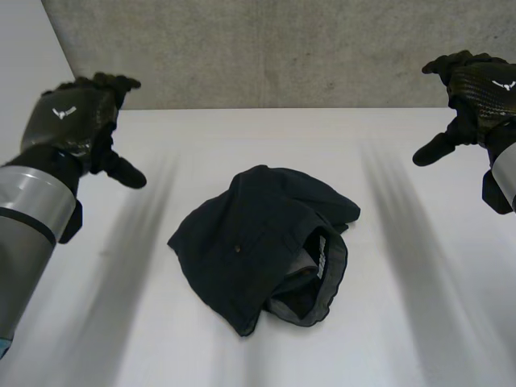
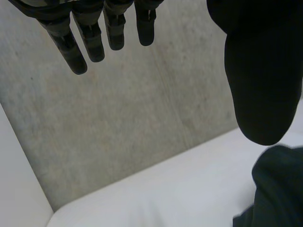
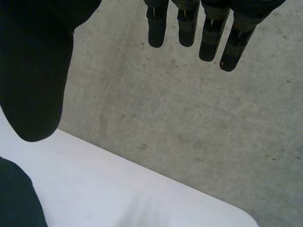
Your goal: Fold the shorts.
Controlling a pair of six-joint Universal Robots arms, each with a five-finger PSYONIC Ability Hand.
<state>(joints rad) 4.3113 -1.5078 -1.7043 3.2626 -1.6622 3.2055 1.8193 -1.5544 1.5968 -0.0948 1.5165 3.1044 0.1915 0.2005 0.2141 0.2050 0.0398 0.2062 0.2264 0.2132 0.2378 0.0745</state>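
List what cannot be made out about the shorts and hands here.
Shorts, head view: legs and underside hidden under the bunched top layers.
Shorts, left wrist view: mostly cut off by the edge, near the thumb of the left hand.
Shorts, right wrist view: likewise cut off by the edge.
Right hand, head view: wrist cut off by the edge.

Open table (image 1: 427, 322) l. & r. of shorts (image 1: 242, 234); concrete wall (image 1: 266, 48) behind far edge.
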